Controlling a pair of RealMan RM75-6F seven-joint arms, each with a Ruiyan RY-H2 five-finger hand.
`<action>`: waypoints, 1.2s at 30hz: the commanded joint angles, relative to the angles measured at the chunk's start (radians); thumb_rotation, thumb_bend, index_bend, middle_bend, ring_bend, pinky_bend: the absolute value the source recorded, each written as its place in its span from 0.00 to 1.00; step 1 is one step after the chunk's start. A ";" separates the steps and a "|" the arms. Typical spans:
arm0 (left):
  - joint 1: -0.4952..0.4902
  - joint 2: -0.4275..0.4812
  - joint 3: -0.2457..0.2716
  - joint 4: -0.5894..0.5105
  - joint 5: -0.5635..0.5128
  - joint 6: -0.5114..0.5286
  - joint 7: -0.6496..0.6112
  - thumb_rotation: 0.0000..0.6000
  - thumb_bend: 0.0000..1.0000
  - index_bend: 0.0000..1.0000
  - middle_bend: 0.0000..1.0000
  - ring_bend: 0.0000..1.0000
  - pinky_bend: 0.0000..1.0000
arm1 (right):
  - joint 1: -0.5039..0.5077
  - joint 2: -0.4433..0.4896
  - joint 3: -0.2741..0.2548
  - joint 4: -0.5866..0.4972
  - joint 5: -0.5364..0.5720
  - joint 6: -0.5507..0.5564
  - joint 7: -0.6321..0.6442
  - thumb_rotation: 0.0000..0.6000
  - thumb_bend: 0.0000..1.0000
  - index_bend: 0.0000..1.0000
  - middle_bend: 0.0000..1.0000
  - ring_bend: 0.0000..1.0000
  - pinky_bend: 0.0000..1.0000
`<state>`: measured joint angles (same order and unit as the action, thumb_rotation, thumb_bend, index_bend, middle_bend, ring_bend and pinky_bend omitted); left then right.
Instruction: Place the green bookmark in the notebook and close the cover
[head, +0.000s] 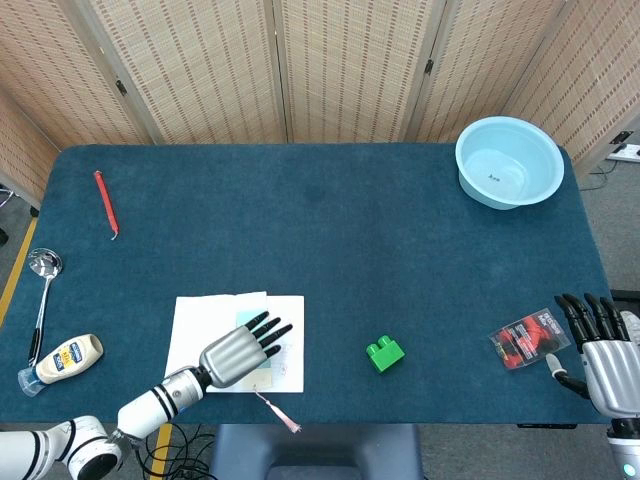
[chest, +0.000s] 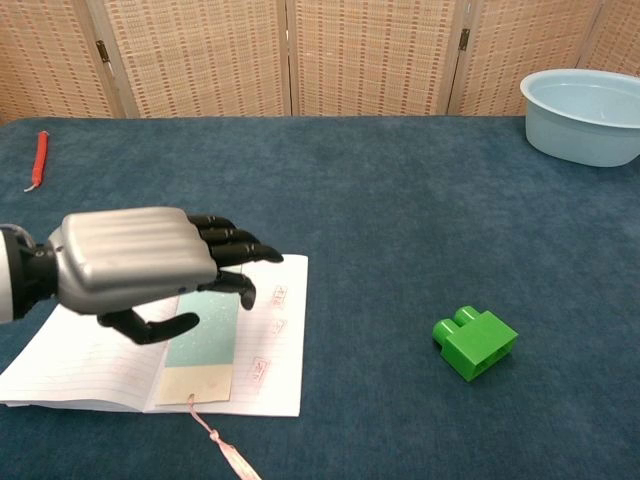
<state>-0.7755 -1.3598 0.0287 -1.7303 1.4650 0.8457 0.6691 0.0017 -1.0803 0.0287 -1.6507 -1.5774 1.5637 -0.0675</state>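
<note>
Green bookmark (chest: 203, 335) flat on open notebook (chest: 85, 352) near worktop's front edge; left hand (chest: 140, 265) hovers above, fingers spread, empty; right hand (head: 605, 355) open off front-right corner.

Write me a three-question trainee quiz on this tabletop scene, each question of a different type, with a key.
1. True or false: the left hand is gripping the bookmark.
2. Multiple choice: the bookmark lies (A) in the basin, (B) on the open notebook, (C) beside the green block.
3. Short answer: which part of the bookmark hangs past the notebook's near edge onto the table?

Key:
1. False; the hand hovers above it, fingers apart, holding nothing.
2. B.
3. Its pink tassel.
</note>
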 joint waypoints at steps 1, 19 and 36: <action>-0.017 -0.013 -0.058 0.056 -0.066 -0.005 -0.067 0.96 0.59 0.26 0.00 0.00 0.12 | -0.001 0.000 -0.001 0.000 -0.001 0.002 0.000 1.00 0.23 0.11 0.12 0.00 0.05; -0.115 -0.142 -0.145 0.367 -0.422 -0.136 -0.101 0.89 0.59 0.22 0.00 0.00 0.12 | -0.015 0.005 -0.006 -0.005 -0.005 0.017 -0.002 1.00 0.23 0.11 0.12 0.00 0.05; -0.135 -0.134 -0.074 0.363 -0.498 -0.119 -0.045 0.89 0.59 0.25 0.00 0.00 0.12 | -0.010 0.000 -0.004 0.003 0.000 0.004 0.004 1.00 0.23 0.11 0.12 0.00 0.05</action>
<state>-0.9104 -1.4936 -0.0456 -1.3675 0.9674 0.7260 0.6235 -0.0079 -1.0805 0.0248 -1.6472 -1.5776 1.5672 -0.0638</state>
